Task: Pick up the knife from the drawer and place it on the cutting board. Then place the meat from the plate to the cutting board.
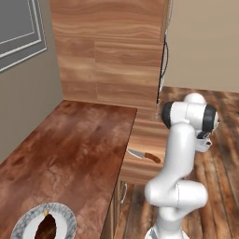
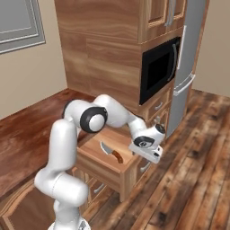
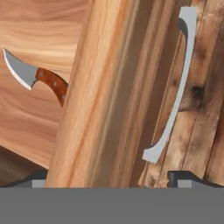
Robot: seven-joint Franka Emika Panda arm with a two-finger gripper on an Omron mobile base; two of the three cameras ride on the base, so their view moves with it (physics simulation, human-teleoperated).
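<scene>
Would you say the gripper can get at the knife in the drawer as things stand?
Probably yes: the drawer stands open and the knife lies uncovered inside, but the gripper sits at the drawer front, so it must first come over it.

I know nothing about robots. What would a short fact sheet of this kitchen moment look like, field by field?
Drawer: drawer pulled open, grey handle on its front
Knife: knife lying flat inside the drawer, untouched
Gripper: gripper at the drawer front; fingers sit either side of the front panel, open
Meat: meat on the plate
Plate position: on the reddish-brown counter
Task progress: knife not yet picked up
</scene>
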